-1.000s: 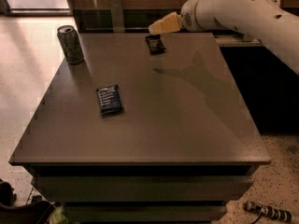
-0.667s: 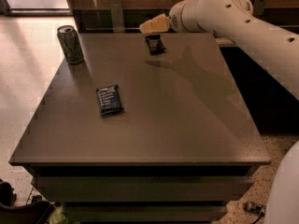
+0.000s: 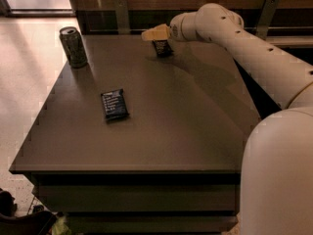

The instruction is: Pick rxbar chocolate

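Black-brown rxbar chocolate (image 3: 162,48) lies at 12 o'clock on worktop (image 3: 161,131), unmoved. Your pincer (image 3: 155,33) has shifted toward 9 o'clock and lower, now just above bar. Pincer opening: cannot tell. Treat approach as nearly complete; final descent and grasp remain.

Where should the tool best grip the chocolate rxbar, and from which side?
Probably from above, across the narrow width near the middle: the rxbar lies flat on the table, so only its long edges offer hold. The tool is close over its far left corner.
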Controlling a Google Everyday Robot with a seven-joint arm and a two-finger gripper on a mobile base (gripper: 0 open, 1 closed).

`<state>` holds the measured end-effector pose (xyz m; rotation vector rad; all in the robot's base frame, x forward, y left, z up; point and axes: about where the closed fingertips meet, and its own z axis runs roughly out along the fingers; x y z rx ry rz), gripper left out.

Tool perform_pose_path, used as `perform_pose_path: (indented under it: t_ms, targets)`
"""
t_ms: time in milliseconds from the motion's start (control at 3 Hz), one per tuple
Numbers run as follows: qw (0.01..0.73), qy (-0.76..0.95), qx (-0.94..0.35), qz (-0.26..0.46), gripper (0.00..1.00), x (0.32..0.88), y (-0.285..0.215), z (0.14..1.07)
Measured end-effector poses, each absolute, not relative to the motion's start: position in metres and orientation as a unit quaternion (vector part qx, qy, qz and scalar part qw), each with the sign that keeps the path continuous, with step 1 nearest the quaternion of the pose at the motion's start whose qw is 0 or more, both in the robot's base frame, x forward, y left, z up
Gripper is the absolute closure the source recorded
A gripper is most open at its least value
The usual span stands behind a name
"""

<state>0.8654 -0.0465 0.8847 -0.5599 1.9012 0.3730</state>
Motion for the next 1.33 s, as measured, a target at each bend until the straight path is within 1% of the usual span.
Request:
perform_pose_path:
  t_ms: [667,1000,1333]
  targets:
    - [0.498,0.816,-0.228,0.185,0.0,0.876,-0.04,0.839]
    - [0.473,0.828,-0.231,0.192,0.0,0.866,-0.032,0.815]
    - [0.457,0.838,-0.233,0.183,0.0,0.86,-0.027,0.801]
